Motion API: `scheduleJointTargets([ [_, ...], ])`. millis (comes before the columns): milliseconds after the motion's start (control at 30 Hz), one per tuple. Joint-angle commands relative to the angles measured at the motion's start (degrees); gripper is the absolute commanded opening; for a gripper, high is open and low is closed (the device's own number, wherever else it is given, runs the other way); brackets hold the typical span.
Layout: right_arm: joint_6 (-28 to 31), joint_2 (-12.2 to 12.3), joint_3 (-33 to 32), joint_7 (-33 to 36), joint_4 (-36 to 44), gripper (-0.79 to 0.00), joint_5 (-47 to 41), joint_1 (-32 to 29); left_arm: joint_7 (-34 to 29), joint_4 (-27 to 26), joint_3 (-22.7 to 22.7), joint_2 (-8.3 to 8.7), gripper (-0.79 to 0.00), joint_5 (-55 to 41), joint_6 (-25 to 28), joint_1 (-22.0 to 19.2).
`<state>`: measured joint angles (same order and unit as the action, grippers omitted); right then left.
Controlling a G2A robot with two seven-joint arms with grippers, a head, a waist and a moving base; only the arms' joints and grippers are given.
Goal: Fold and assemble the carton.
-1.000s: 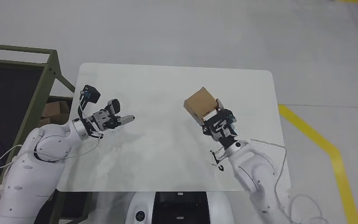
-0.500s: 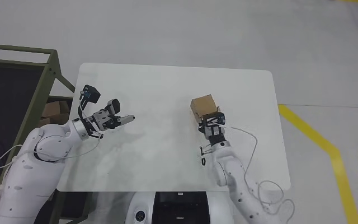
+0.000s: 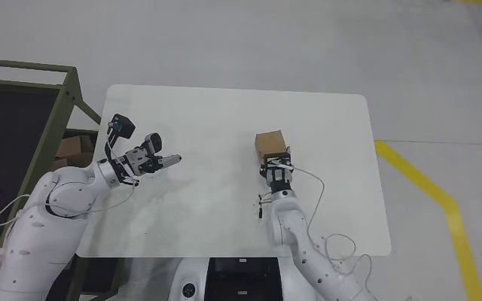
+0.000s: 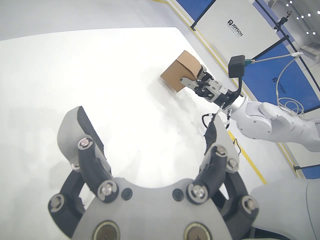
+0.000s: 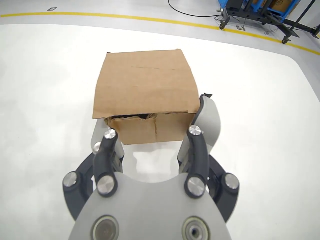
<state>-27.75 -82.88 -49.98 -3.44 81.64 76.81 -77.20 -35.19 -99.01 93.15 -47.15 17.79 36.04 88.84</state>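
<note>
brown carton is sitting on the white counter, right of centre, its top flap lying folded over. right gripper is clasping the carton's end nearest the robot, its fingers pressing one against each side wall. left gripper is hovering over the counter's left part, well apart from the carton, fingers standing wide.

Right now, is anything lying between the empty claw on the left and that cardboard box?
Nothing visible does. Only bare table lies between the open left claw and the box. The right claw grips the box from the side nearest the robot, not across that path.
</note>
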Motion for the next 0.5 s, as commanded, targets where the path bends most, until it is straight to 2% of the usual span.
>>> scheduleJointTargets([
  [0, 0.2, -0.3, 0.4, -0.5, -0.5, -0.634, -0.2, 0.1, 0.0, 0.0, 0.0, 0.00, 0.000, 0.0, 0.0, 0.0],
  [67, 0.5, -0.5, 0.6, -0.6, -1.0, -0.271, -0.3, 0.2, 0.0, 0.0, 0.0, 0.00, 0.000, 0.0, 0.0, 0.0],
  [100, 0.5, -0.6, 0.6, -0.7, -1.1, 0.000, -0.3, 0.3, 0.0, 0.0, 0.0, 0.00, 0.000, 0.0, 0.0, 0.0],
  [300, 1.6, -0.7, 0.1, -1.2, 0.9, 0.000, 0.2, -1.1, 0.0, 0.0, 0.0, 0.00, 0.000, 0.0, 0.0, 0.0],
  [467, 4.8, 0.5, -3.7, -3.1, 9.2, 0.000, 1.4, -5.8, 0.0, 0.0, 0.0, 0.00, 0.000, 0.0, 0.0, 0.0],
])
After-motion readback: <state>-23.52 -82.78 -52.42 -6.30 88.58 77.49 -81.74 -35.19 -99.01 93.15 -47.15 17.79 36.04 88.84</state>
